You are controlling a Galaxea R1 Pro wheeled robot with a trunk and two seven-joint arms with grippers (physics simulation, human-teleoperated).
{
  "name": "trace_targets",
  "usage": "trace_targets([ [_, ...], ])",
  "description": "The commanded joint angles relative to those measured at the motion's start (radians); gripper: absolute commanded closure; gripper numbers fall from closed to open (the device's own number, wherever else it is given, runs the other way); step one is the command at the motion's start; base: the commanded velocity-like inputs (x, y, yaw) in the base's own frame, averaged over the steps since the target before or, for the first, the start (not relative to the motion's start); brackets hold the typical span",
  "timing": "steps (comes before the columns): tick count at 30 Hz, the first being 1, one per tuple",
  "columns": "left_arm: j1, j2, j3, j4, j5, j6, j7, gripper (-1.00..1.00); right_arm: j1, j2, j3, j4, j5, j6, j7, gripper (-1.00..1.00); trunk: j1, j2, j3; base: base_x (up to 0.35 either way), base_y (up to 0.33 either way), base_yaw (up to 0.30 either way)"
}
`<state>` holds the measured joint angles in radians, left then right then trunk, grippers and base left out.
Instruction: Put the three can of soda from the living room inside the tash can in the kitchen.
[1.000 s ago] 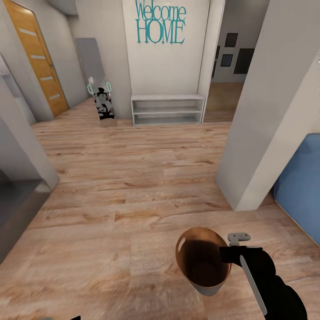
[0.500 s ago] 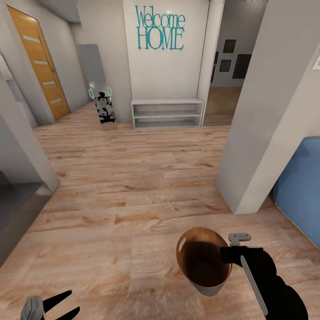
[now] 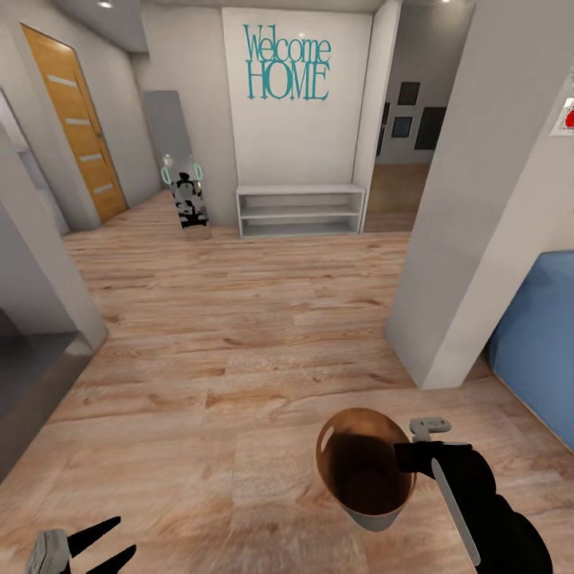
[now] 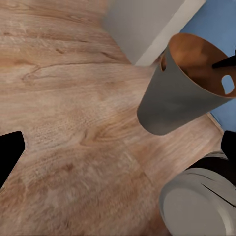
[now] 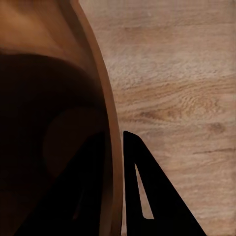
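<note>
Right gripper [image 3: 408, 456] jaws clamped over the rim of the tash can [image 3: 363, 466], one finger inside and one outside the wall, as my right wrist view confirms [image 5: 115, 196]; I note the bin hangs clear of the floor, tilted, its glossy orange-brown interior facing the head camera. Left gripper [image 3: 102, 542] at the near left corner, fingers spread apart, nothing between them. From the left wrist I see the bin's grey outside [image 4: 172, 98] above the boards. Underfoot: pale wood-plank floor [image 3: 239, 319]. Right of me a thick white pillar [image 3: 478, 207], with the blue sofa [image 3: 542, 335] edge just behind it. Farther off, a low white shelf unit [image 3: 301, 211] against the wall, teal "Welcome HOME" lettering [image 3: 287, 62] above it, a leaning mirror [image 3: 177, 171] to its left, and an orange door [image 3: 76, 127] at far left.
</note>
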<state>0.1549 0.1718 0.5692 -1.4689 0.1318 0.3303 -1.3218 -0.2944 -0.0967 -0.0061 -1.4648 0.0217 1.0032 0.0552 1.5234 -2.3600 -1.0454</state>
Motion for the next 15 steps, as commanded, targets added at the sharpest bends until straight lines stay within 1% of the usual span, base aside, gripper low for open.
trace_targets([
  [1, 0.000, 0.000, 0.006, 0.001, 0.000, 0.000, 0.000, -1.00, 0.000, 0.000, 0.000, 0.000, -0.011, 0.000, 0.005, 1.00, 0.000, 0.000, 0.002, 0.000, 0.000, 0.000],
  [5, 0.000, 0.000, 0.024, 0.008, -0.001, -0.001, 0.000, -1.00, 0.000, 0.000, 0.000, 0.000, -0.011, 0.000, 0.005, 1.00, 0.000, 0.000, 0.008, 0.000, 0.000, 0.000],
  [13, 0.000, 0.000, 0.032, 0.038, -0.001, -0.004, -0.002, -1.00, 0.000, 0.000, 0.000, 0.000, -0.010, 0.000, 0.005, 1.00, 0.000, 0.000, 0.022, 0.000, 0.000, 0.000],
  [15, 0.000, 0.000, 0.032, 0.057, -0.001, -0.005, -0.003, -1.00, 0.000, 0.000, 0.000, 0.000, -0.010, 0.000, 0.005, 1.00, 0.000, 0.000, 0.025, 0.012, 0.000, 0.008],
])
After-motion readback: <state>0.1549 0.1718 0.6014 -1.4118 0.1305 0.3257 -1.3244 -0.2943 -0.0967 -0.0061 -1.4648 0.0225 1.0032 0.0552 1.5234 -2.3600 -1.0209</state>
